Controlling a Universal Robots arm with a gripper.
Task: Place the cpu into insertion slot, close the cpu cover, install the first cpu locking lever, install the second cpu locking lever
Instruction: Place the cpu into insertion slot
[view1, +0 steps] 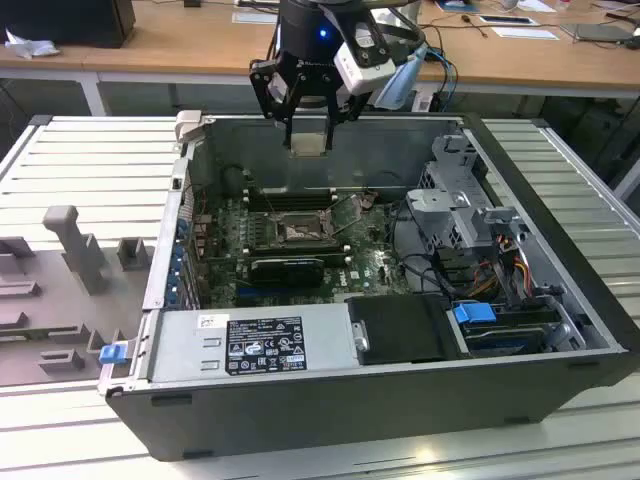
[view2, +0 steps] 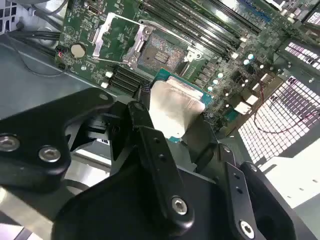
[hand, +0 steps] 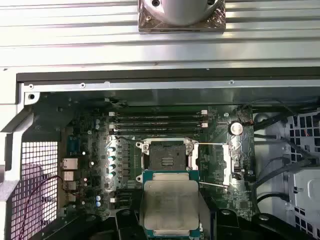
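My gripper hangs above the open computer case, near its back wall, and is shut on the cpu. The chip's pale silvery face shows between the black fingers in the second wrist view as cpu and in the first wrist view as cpu. Below on the green motherboard, the insertion slot lies bare, with nothing in it. The cpu cover is swung open beside the socket, with thin wire levers raised along it. The chip is well above the socket and apart from it.
Long black memory sticks run beside the socket. A grey power supply fills the case's front, and a drive cage with cables stands at the exterior view's right. A grey fixture stands outside the case at the exterior view's left.
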